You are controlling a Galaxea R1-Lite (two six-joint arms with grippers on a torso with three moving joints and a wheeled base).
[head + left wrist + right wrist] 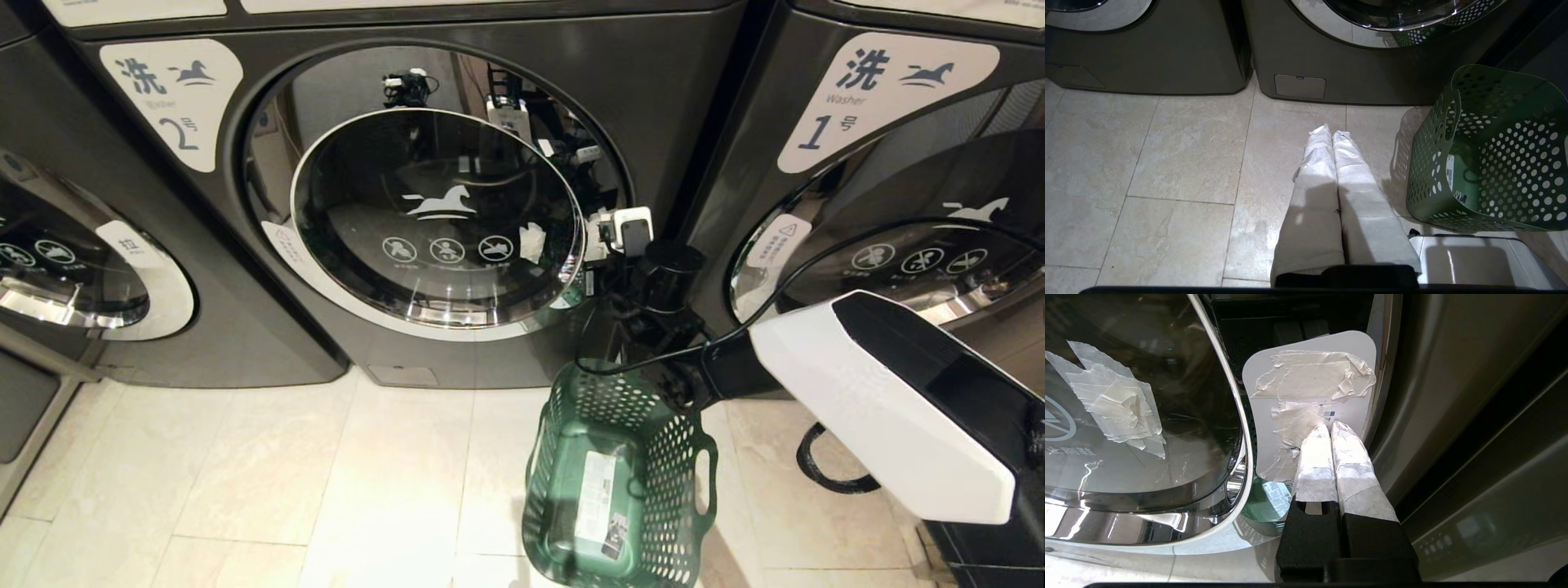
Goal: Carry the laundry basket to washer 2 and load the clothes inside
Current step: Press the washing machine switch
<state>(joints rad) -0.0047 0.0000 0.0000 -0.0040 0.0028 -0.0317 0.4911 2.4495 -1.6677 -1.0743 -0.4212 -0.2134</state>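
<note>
Washer 2 (175, 98) fills the middle of the head view, its chrome-rimmed glass door (437, 216) lying against its front. My right gripper (1329, 426) is shut and empty. Its taped fingertips touch a white taped plate (1310, 384) just beside the door's right rim (1241, 428). The right arm (882, 400) reaches there from the right. The green laundry basket (616, 482) stands on the floor below it, with only its white sticker (596, 502) showing inside. The clothes are out of view. My left gripper (1332, 130) hangs shut over the tiles, left of the basket (1490, 151).
Washer 1 (865, 98) stands close on the right, with a narrow dark gap between it and washer 2. Another machine (73, 278) is on the left. A black cable (824, 474) loops from the right arm, right of the basket. Pale tiles (286, 474) stretch in front.
</note>
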